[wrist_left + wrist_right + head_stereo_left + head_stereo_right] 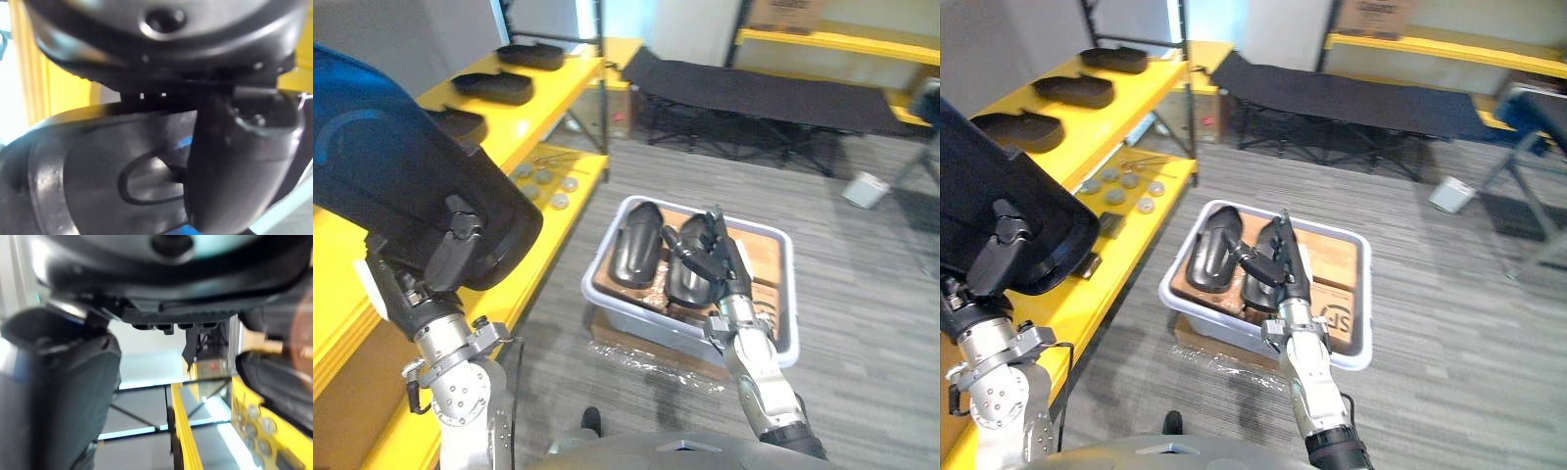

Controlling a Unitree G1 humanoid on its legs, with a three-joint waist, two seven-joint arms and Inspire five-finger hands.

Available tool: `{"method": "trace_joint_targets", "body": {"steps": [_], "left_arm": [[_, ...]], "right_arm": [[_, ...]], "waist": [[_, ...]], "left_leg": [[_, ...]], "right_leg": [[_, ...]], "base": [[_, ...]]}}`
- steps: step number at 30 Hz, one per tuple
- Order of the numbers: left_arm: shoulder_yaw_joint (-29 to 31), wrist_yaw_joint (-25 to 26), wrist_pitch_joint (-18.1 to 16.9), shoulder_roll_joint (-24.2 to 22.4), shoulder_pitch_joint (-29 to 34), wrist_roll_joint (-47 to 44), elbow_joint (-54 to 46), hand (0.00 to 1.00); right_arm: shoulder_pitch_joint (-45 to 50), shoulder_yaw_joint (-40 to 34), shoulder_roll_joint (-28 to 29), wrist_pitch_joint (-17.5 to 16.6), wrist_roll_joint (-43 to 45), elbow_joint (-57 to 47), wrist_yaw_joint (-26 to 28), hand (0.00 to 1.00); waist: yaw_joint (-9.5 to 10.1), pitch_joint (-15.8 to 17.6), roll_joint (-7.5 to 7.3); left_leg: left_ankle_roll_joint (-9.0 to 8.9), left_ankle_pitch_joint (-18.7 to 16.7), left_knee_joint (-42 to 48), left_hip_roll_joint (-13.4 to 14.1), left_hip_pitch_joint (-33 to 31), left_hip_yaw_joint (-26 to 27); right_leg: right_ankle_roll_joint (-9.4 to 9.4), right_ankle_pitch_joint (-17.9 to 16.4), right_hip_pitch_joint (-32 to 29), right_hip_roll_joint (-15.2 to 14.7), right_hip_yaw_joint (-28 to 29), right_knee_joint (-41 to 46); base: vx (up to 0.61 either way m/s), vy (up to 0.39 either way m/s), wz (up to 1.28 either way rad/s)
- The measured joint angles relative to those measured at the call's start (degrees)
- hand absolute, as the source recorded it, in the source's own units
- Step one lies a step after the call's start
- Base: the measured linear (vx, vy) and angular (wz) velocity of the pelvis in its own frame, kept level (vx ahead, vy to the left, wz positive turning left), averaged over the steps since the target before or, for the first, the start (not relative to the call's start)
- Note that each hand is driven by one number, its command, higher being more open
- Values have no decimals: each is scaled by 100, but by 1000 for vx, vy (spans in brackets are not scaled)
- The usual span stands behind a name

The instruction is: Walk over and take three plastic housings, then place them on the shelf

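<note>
My left hand [451, 251] is shut on a large black plastic housing [391, 157], held up beside the yellow shelf [570, 76]; its thumb [234, 161] presses on the shell. Three more black housings lie in a row on the shelf's upper level, the nearest one [462, 122] partly hidden by the held one. In the grey bin [786, 253] on the floor lie two further housings [636, 247]. My right hand [716, 257] hovers open over the right-hand one [688, 276], fingers straight and thumb [1252, 260] spread towards it.
Several round metal discs [544, 182] lie on the shelf's lower level. The bin rests on flat cardboard [636, 345]. Behind stand a black cot [764, 93], a small white bucket [866, 188] and another yellow shelf [842, 41].
</note>
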Motion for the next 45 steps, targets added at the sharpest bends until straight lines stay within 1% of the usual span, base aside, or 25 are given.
{"method": "trace_joint_targets", "body": {"steps": [2,3,5,8,10,11,12,13,14,16,19,21,23,24,26,29,31,34,35,36,37,39,40,42,45], "left_arm": [[244,-97,-13,-13,226,-3,-2,0],[289,-123,-14,-33,309,-7,-2,0],[395,-213,-25,-121,627,-51,-2,0],[470,-248,-84,-134,933,-51,0,0],[471,-352,-112,-163,982,-53,0,0],[479,-538,-121,-182,989,-60,0,0],[480,-656,-143,-183,988,-59,0,0],[467,-897,-195,-183,968,-59,0,0],[447,-1097,-226,-183,958,-59,0,0],[446,-1372,-316,-186,963,-63,0,0],[470,-1495,-466,-177,956,-71,-1,0],[452,-1741,-517,-58,851,-90,-1,0],[350,-2286,-525,416,542,-130,0,0],[286,-2545,-538,616,393,-183,-1,0],[139,-3066,-605,1028,114,-351,0,0],[43,-3550,-632,1247,-86,-595,13,0],[-14,-3710,-627,1247,-42,-827,15,0],[-69,-3838,-599,1205,-37,-1030,18,0],[-96,-3851,-594,1152,-11,-1067,34,0],[-121,-3875,-592,1113,40,-1140,56,0],[-122,-3936,-590,1058,123,-1198,106,0],[-147,-3990,-590,1013,182,-1197,227,0],[-160,-4012,-589,1013,196,-1196,320,0],[-160,-4013,-588,1003,302,-1197,341,0],[-139,-4010,-583,978,429,-1195,389,0]], "right_arm": [[-323,99,-10,-8,-10,130,96,100],[-421,112,-17,-8,-10,210,116,100],[-781,161,-28,-11,-8,478,118,100],[-1080,264,-12,-29,4,664,124,100],[-1133,285,-7,-38,-9,663,145,100],[-1132,280,-10,-39,-13,662,135,100],[-1131,273,-17,-39,-18,662,122,100],[-1118,233,-47,-41,-36,661,86,100],[-1089,202,-108,-41,-42,662,39,100],[-1034,189,-218,-41,-71,662,-31,100],[-968,144,-223,-54,-269,656,14,100],[-789,-11,-222,-126,-268,521,93,100],[-387,-312,-232,-252,-268,199,120,100],[-255,-444,-240,-305,-268,102,120,100],[-110,-681,-253,-327,-265,-31,147,100],[-75,-825,-310,-357,-261,-201,353,100],[-71,-819,-370,-358,-261,-454,517,100],[-37,-794,-413,-359,-263,-825,735,100],[16,-794,-413,-359,-264,-968,801,100],[67,-791,-413,-364,-265,-1051,859,100],[144,-792,-420,-366,-265,-1144,905,100],[195,-819,-475,-381,-263,-1201,966,100],[230,-864,-462,-385,-263,-1201,1013,100],[277,-886,-461,-425,-263,-1195,1032,100],[293,-945,-446,-476,-264,-1169,1010,100]], "waist": [[194,18,-14],[234,19,-20],[487,21,-28],[678,65,-66],[702,180,-62],[706,213,-51],[699,247,-46],[590,336,-26],[582,372,-1],[646,434,81],[636,495,178],[591,515,197],[280,532,162],[199,531,157],[134,539,173],[114,538,175],[97,543,182],[126,559,209],[129,578,239],[126,603,280],[110,635,315],[37,699,430],[22,688,476],[9,679,493],[97,678,482]], "left_leg": [[38,111,17,-44,-154,-313],[39,126,18,-63,-163,-370],[40,146,24,-110,-161,-515],[39,140,39,-172,-130,-664],[65,68,228,-239,-206,-810],[105,-26,318,-287,-332,-819],[130,-34,372,-275,-391,-716],[210,-82,495,-217,-491,-355],[254,-41,519,-159,-520,-109],[260,124,467,-156,-516,-108],[282,142,459,-196,-512,-44],[306,145,433,-289,-550,-78],[409,196,342,-486,-582,-490],[443,228,257,-552,-550,-613],[444,437,39,-585,-472,-736],[406,567,33,-574,-473,-733],[343,618,67,-577,-480,-759],[332,618,164,-582,-467,-805],[338,542,207,-578,-439,-800],[376,477,247,-557,-427,-647],[435,221,434,-519,-493,-206],[474,113,747,-368,-579,246],[474,114,825,-349,-629,304],[475,114,885,-320,-699,383],[480,117,940,-286,-737,570]], "right_leg": [[2,-24,62,13,-318,21],[7,-34,93,11,-375,23],[13,-82,142,-26,-503,111],[36,-195,224,-78,-587,211],[58,-310,309,-97,-773,349],[58,-349,335,-107,-959,411],[73,-367,373,-106,-1069,418],[107,-404,489,-111,-1366,442],[120,-446,506,-132,-1501,520],[130,-506,538,-188,-1609,625],[134,-630,498,-302,-1562,808],[191,-879,366,-376,-1313,1136],[113,-1307,150,-286,-368,1561],[74,-1403,100,-232,-72,1636],[84,-1416,75,-177,331,1711],[68,-1445,85,-164,326,1715],[39,-1488,85,-165,344,1730],[-4,-1561,134,-151,355,1821],[-3,-1592,200,-137,341,1842],[-4,-1603,267,-136,294,1864],[13,-1624,342,-150,208,1876],[-2,-1677,452,-138,59,1905],[-18,-1778,452,-140,-13,1951],[-46,-1865,377,-170,-54,2027],[0,-1907,396,-208,-131,2019]], "base": [[49,-26,76],[57,-3,61],[37,20,40],[21,29,27],[-48,18,51],[-89,32,69],[-105,41,103],[-95,53,106],[-95,75,108],[-56,69,53],[-73,80,11],[-74,63,27],[-75,5,102],[-25,-35,92],[-3,-17,49],[-21,-26,9],[-14,-20,2],[-45,-47,13],[-68,-49,22],[-88,-36,31],[-86,-31,34],[-65,-12,43],[-73,-6,47],[-68,16,29],[11,13,14]]}}
